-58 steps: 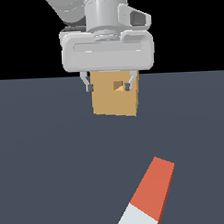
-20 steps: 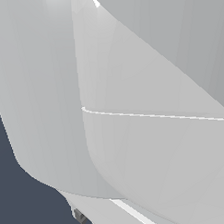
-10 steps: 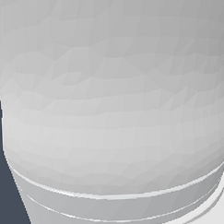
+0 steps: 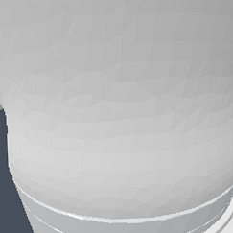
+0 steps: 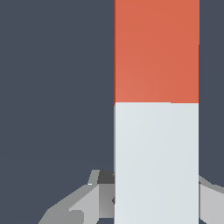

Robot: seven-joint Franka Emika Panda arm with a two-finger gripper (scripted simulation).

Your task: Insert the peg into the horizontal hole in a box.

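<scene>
In the exterior view, your camera is almost wholly blocked by the arm's pale grey casing (image 4: 123,113), a faceted rounded shell with a thin bright seam curving across the lower part of the frame; only a narrow strip of the dark slate floor (image 4: 6,190) shows at the lower left edge, flat and plain, and you can see neither box nor hole nor any wall of the room here. In the wrist view, the peg (image 5: 156,113) fills the frame right of centre as a straight upright bar, its red-orange half running out of the upper edge and its white-grey half running out of the lower edge, with the colour change just above the middle. Behind it the same dark slate floor spreads evenly, unmarked. At the lower edge the gripper (image 5: 153,197) shows grey finger (image 5: 81,203) parts on either side of the white-grey half, close against it; you cannot tell from this whether the jaws are clamped on the peg or only flank it.
</scene>
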